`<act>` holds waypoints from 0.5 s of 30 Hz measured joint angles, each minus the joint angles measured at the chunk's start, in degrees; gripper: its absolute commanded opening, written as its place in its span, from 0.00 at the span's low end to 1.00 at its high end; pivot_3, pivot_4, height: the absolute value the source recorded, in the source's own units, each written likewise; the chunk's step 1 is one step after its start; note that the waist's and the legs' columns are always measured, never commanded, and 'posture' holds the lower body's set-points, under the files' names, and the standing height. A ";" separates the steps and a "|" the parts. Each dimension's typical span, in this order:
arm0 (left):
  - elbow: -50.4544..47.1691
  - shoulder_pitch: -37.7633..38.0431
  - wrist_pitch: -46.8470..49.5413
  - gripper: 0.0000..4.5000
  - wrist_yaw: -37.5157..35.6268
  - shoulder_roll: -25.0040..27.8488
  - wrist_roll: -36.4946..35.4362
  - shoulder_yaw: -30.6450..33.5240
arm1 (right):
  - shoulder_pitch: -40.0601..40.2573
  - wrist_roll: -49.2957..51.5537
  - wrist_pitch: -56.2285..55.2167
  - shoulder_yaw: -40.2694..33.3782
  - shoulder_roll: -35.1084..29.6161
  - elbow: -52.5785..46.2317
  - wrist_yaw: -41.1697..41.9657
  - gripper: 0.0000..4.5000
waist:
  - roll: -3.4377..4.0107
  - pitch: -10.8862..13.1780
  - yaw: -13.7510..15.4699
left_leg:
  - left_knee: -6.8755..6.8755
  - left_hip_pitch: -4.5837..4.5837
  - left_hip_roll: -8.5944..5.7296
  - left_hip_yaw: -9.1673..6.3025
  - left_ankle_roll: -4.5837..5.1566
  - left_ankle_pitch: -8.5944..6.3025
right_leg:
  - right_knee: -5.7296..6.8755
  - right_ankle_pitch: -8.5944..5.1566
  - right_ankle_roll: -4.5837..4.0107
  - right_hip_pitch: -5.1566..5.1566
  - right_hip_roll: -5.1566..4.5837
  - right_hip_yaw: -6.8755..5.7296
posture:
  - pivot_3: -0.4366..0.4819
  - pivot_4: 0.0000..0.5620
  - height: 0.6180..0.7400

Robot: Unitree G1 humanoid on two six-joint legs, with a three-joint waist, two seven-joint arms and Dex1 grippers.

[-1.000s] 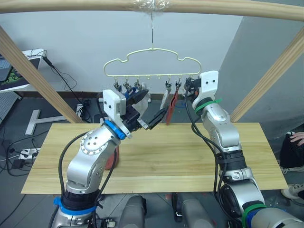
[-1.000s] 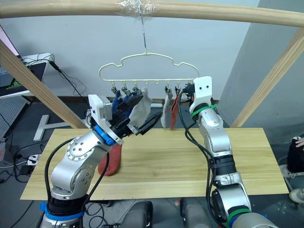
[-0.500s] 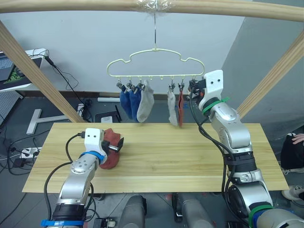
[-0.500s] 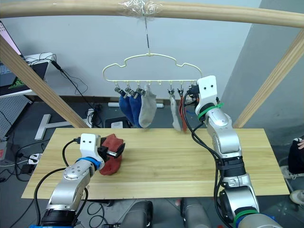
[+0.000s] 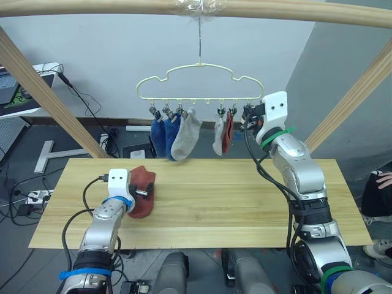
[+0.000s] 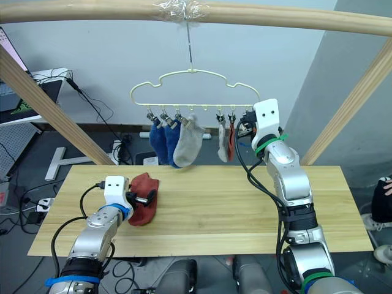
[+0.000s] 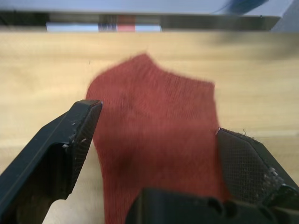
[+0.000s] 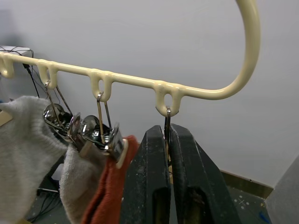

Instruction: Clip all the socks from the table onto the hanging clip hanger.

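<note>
Left gripper (image 7: 154, 140) spread open around a rust-red sock (image 5: 142, 190) lying at lower left on the table (image 5: 245, 202). Right gripper (image 8: 167, 140) at centre right, fingers pinched together on the last metal clip (image 8: 167, 122) of the clip hanger (image 5: 199, 82). Hanging at upper centre: two blue socks (image 5: 162, 133), two grey socks (image 5: 185, 135), one red sock (image 5: 226, 132).

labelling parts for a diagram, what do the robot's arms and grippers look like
Both arms are silver-grey metal with black cables looped alongside. Each wrist carries a white boxy camera housing. The left gripper and right gripper have two black fingers each. The left arm wears blue bands, the right arm green ones.
</note>
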 measured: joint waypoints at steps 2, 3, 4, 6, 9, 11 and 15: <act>2.59 -1.62 -0.55 0.92 -1.55 0.04 -0.33 0.34 | 0.04 0.12 0.65 0.01 -0.01 -0.16 0.02 0.00 | 0.00 0.00 0.13 | 0.01 0.07 -0.02 0.02 0.00 0.00 | 0.00 0.00 0.00 0.10 -0.01 -0.05 | 0.52 0.47 1.00; 3.82 -2.27 -0.97 0.88 -2.12 0.04 -0.42 0.37 | 0.05 0.19 0.87 0.02 -0.01 -0.28 0.04 0.00 | 0.00 0.00 0.14 | 0.01 0.11 -0.02 0.02 0.00 0.00 | 0.00 0.00 0.01 0.14 -0.01 -0.03 | 0.52 0.47 1.00; 4.48 -2.68 -1.15 0.81 -2.71 0.03 -0.48 0.33 | 0.06 0.29 1.01 0.01 -0.02 -0.46 0.04 0.00 | 0.00 0.00 0.12 | 0.00 0.15 -0.02 0.02 0.00 0.00 | 0.00 0.00 0.01 0.16 -0.01 -0.01 | 0.52 0.47 1.00; 5.36 -3.19 -1.57 0.68 -3.69 0.04 -0.46 0.23 | 0.15 0.46 1.44 0.00 -0.05 -0.81 0.07 0.00 | 0.00 0.00 0.02 | 0.01 0.17 -0.01 0.02 0.00 0.00 | 0.00 -0.01 0.01 0.18 -0.01 0.01 | 0.52 0.46 1.00; 5.79 -3.24 -2.48 0.47 -4.89 0.04 -0.32 -0.37 | 0.29 0.63 1.79 0.00 -0.25 -1.20 0.28 0.00 | 0.01 0.00 -0.03 | 0.00 0.18 0.00 0.02 0.00 0.00 | 0.01 -0.01 0.01 0.18 0.00 0.00 | 0.51 0.46 1.00; 5.78 -3.14 -2.96 0.33 -5.51 0.04 -0.15 -0.80 | 0.39 0.67 1.84 0.00 -0.33 -1.48 0.40 0.00 | 0.01 0.00 -0.04 | 0.00 0.18 0.01 0.02 0.00 0.00 | 0.01 -0.01 0.01 0.18 0.01 0.00 | 0.51 0.46 1.00; 4.19 -1.70 -3.38 0.06 -5.89 -0.19 -0.11 -1.31 | 0.44 0.77 1.95 0.00 -0.79 -1.74 0.97 0.00 | 0.01 -0.01 -0.14 | -0.01 0.18 0.01 0.03 0.00 0.00 | 0.00 -0.01 0.01 0.17 0.00 0.05 | 0.51 0.44 1.00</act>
